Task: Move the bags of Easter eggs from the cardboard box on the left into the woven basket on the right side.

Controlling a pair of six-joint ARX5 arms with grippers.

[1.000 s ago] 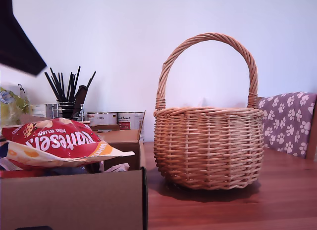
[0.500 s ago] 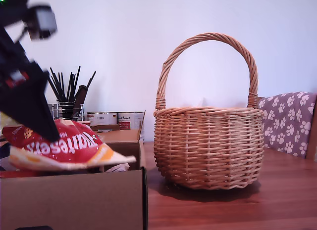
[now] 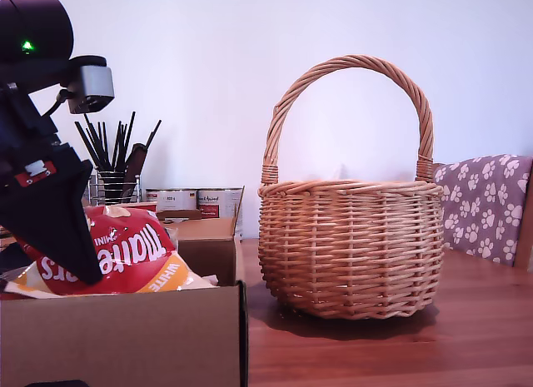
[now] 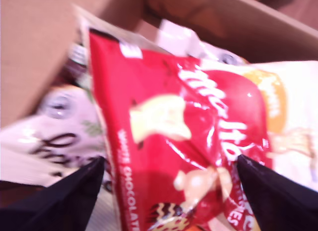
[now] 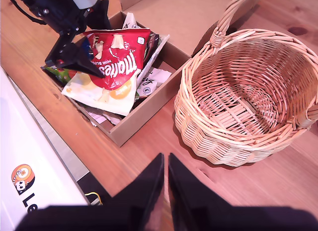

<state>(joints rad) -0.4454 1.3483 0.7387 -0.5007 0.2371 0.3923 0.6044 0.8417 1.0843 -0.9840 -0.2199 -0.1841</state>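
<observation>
Setting: wooden table [image 3: 391, 354] against a plain white wall; a mesh holder of black sticks [image 3: 112, 158] and some tins [image 3: 196, 201] stood at the back, and a paw-print cloth [image 3: 487, 204] hung at the exterior view's right.

Cardboard box: the cardboard box [image 3: 125, 337] sat at the exterior view's left, open on top, just beside the basket but not touching it.

Woven basket: the woven basket [image 3: 350, 245] stood upright on the table at the exterior view's centre-right; my second wrist view showed its inside [image 5: 248, 99] holding nothing.

Red bag: the red bag [image 3: 117, 250] was in the box, on top of the other packets, its upper part risen above the box wall; its white lettering was plain in my first wrist view [image 4: 189, 146].

White bag: a white bag with dark print [image 4: 54, 136] lay under the red one inside the box.

My first gripper: my first gripper [image 4: 169, 191] was down in the box with its jaws spread either side of the red bag; whether they pressed the plastic I could not tell.

My second gripper: my second gripper [image 5: 165, 181] hung above the table in front of box and basket, jaws closed together on nothing.
</observation>
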